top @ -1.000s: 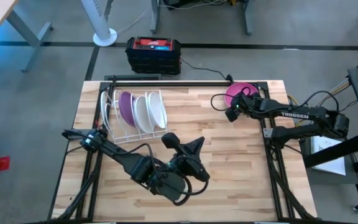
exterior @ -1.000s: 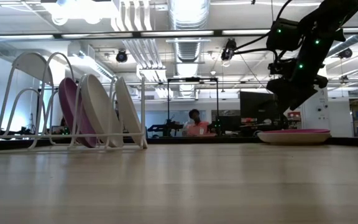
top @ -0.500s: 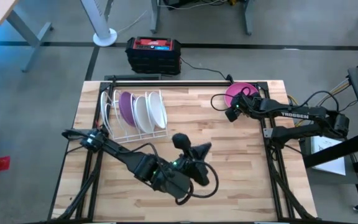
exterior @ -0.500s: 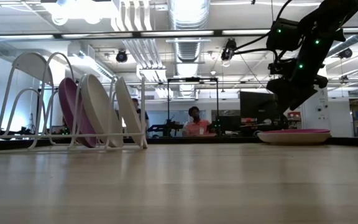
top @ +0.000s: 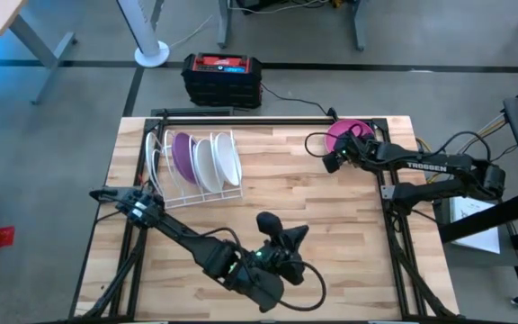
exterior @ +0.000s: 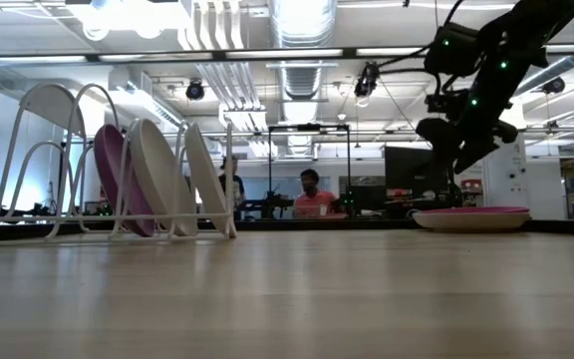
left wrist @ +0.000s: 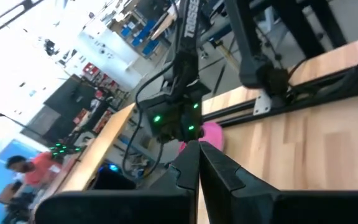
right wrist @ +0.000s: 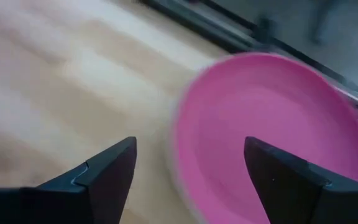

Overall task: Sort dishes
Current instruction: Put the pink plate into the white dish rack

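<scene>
A magenta dish [top: 345,132] lies flat on its base at the table's far right corner; it also shows in the right wrist view [right wrist: 272,137] and the low view [exterior: 471,216]. My right gripper [top: 329,159] hovers open above the dish's left rim [right wrist: 191,180], touching nothing. A white wire rack [top: 196,167] at the far left holds a purple dish [top: 183,155] and two white dishes [top: 216,162] upright on edge. My left gripper [top: 283,230] is shut and empty over the table's near middle [left wrist: 198,149].
A black and red box [top: 222,76] sits on the floor beyond the far edge. Black frame rails [top: 389,193] run along the table's right side. Bare wood [top: 295,184] lies between rack and magenta dish. People [exterior: 312,199] show in the room behind.
My left gripper has swung toward the table's right and near edge, staying shut. My right gripper has risen a little above the magenta dish and drawn slightly toward the table's left. The dishes have not moved.
</scene>
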Controlling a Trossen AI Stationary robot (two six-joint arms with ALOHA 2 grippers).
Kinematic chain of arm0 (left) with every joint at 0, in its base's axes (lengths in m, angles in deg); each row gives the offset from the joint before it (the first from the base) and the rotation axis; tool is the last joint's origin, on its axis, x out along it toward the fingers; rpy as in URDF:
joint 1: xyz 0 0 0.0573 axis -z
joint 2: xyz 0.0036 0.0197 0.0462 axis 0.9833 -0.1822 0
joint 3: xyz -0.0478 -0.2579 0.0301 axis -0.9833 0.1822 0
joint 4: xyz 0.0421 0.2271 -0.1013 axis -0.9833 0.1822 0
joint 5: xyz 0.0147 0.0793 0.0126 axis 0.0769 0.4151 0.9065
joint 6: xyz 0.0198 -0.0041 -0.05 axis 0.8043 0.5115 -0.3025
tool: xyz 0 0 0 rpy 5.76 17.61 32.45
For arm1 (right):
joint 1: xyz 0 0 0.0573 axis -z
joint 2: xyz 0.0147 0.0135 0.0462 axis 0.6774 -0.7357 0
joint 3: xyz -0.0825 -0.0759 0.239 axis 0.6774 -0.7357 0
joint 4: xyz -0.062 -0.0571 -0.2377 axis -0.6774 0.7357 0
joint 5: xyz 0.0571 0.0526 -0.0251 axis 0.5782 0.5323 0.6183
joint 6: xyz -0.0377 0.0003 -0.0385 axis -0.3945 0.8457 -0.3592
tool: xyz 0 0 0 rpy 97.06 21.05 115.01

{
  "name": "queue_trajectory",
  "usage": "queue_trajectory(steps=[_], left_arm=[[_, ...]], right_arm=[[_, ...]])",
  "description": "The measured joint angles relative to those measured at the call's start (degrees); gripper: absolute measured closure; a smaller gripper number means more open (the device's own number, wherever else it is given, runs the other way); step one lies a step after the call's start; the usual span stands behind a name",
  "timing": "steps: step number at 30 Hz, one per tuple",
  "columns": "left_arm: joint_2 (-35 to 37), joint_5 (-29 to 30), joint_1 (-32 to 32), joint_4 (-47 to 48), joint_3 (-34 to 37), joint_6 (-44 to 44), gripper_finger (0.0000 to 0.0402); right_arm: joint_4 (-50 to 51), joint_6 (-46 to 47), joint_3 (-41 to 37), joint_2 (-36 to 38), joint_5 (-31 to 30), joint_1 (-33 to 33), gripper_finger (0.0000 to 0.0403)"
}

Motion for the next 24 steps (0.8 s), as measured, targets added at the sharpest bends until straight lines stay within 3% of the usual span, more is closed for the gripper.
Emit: queue_trajectory(steps=[4, 17, 24], left_arm=[[0.47, 2.50, 0.38, 4.85, 0.00, -0.24, 0.0401], [2.55, 2.93, 0.99, 34.56, -0.02, -22.42, 0.0401], [2.55, 2.84, 3.23, 45.21, -0.02, -32.68, 0.0402]], right_arm=[[-4.20, -4.49, 0.00, 1.06, 5.44, -3.88, 0.0119], [-12.52, -6.02, 0.00, 13.65, 5.20, -20.73, 0.0129], [-13.89, -8.42, 0.00, 14.44, 5.17, -22.68, 0.0116]])
